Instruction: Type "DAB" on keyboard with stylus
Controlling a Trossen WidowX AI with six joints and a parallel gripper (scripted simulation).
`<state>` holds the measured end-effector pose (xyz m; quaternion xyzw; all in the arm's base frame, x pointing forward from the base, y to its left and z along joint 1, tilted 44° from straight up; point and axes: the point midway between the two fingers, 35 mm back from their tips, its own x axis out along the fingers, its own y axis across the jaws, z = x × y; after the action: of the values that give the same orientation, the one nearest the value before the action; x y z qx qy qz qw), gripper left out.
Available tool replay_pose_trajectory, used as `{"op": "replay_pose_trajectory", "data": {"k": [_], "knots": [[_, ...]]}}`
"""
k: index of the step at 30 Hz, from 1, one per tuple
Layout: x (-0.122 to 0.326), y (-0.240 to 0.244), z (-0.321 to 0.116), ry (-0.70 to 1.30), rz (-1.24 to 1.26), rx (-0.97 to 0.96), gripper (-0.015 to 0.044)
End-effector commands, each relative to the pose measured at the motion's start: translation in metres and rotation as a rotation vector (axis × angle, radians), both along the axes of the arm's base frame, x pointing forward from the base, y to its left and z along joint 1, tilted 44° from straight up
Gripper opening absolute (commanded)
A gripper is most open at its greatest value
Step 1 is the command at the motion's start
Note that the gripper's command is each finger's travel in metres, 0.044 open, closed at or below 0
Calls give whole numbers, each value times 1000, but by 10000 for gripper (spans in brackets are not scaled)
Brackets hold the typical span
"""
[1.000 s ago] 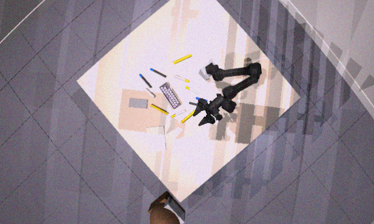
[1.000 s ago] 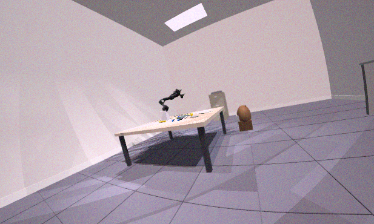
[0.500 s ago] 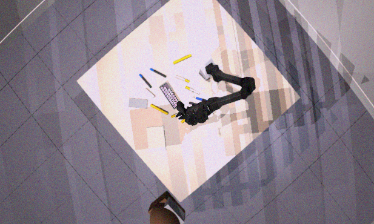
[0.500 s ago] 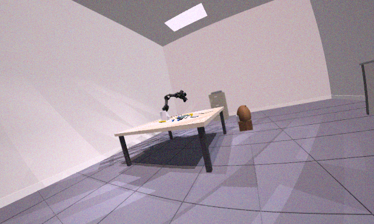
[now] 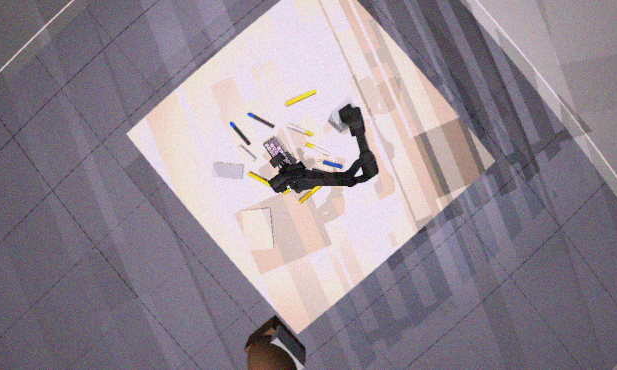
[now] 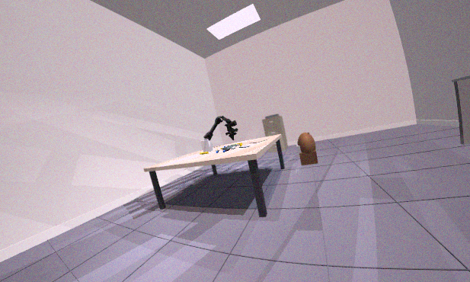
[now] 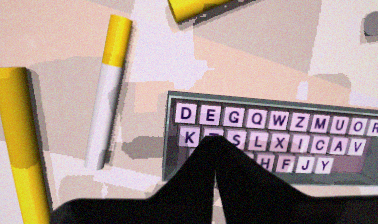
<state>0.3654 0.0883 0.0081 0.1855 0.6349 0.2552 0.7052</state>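
Observation:
The keyboard [image 5: 274,146] [image 7: 347,164] lies on the desk, partly under the arm in the top view. In the wrist view the D key [image 7: 185,113] is at its top left and the A key [image 7: 338,145] at the right of the middle row. The fingers hide some lower left keys; I see no B. My gripper [image 6: 233,138] [image 7: 213,143] is shut and empty, above the keyboard's left part, tips together. A thin grey-white stick [image 5: 248,152] [image 7: 375,23] lies beyond the keyboard's long side; it may be the stylus. Its body is mostly outside the wrist view.
A yellow-and-white marker [image 7: 107,95] and a thick yellow stick [image 7: 20,135] lie left of the keyboard in the wrist view. Another yellow stick [image 7: 200,7] is at the top. Dark pens with blue ends [image 5: 261,120], a grey slab [image 5: 228,170] and a pale pad [image 5: 258,228] lie around.

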Motion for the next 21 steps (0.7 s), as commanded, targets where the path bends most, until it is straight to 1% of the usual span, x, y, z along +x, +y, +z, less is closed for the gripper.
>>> {"op": "replay_pose_trajectory", "data": {"k": [1, 3, 14, 18, 21], "knots": [[-14, 9, -31, 204, 11, 94, 0], [-17, 11, -36, 237, 11, 110, 0], [-17, 9, -38, 237, 11, 110, 0], [-17, -31, -74, 235, 10, 106, 0], [-18, -39, -81, 236, 10, 106, 0]]}}
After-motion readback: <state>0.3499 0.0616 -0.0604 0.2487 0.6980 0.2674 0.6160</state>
